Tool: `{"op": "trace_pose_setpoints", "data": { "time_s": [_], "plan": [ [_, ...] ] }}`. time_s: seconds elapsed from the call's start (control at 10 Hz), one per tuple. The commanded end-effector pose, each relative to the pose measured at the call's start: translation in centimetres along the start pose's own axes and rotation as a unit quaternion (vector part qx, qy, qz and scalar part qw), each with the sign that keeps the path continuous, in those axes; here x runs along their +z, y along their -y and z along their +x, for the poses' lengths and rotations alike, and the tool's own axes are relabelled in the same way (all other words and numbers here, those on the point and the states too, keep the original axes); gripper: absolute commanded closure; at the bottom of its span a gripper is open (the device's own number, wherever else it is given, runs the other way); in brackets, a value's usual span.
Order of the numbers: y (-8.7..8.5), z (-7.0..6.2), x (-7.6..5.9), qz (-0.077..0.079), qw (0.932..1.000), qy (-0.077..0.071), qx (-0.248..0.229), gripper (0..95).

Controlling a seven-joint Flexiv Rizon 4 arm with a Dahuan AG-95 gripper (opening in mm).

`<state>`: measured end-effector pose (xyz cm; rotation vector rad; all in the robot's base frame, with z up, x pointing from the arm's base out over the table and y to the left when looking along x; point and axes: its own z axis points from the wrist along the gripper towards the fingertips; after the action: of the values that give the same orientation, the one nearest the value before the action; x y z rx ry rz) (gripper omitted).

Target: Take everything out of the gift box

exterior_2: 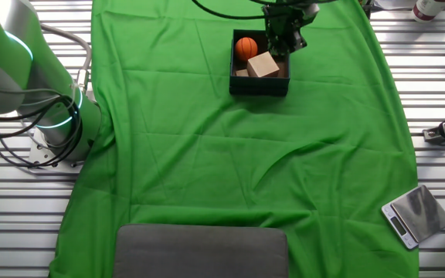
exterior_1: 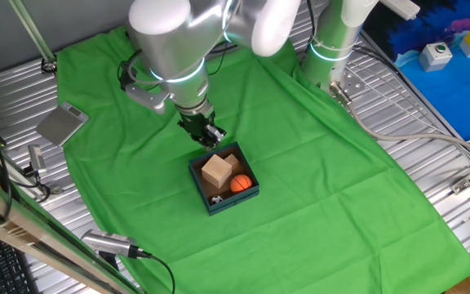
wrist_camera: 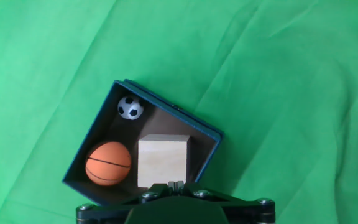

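One fixed view: gripper (exterior_1: 211, 135) poised at far edge of gift box (exterior_1: 246, 194) on green cloth (exterior_1: 317, 171); wooden cube (exterior_1: 215, 171) and orange ball (exterior_1: 241, 184) inside. Other fixed view: same box beneath hand. Hand view: soccer ball (wrist_camera: 130, 107) farthest from fingers, cube nearest; finger state not discernible.

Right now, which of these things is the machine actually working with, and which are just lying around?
Part of the job:
- gift box
- orange ball inside it
- wooden cube inside it
- tiny soccer ball inside it
- the tool, at the box's edge

Just lying about:
- green cloth
- small scale
- grey plate
- grey pad
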<state>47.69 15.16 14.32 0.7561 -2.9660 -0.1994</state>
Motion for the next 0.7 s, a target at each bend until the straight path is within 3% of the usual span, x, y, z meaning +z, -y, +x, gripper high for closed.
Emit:
{"op": "trace_pose_setpoints", "data": {
  "time_s": [0.1, 0.4, 0.5, 0.7],
  "plan": [
    [-0.5, 0.2, 0.8, 0.009, 0.9999, 0.002, 0.010, 19.0],
    [-1.0, 1.1, 1.8, 0.014, 0.9997, 0.003, 0.020, 19.0],
    [-1.0, 1.3, 2.2, 0.016, 0.9997, 0.006, 0.019, 0.0],
    [-0.6, 1.1, 3.0, 0.016, 0.9997, 0.010, 0.016, 0.0]
  ]
}}
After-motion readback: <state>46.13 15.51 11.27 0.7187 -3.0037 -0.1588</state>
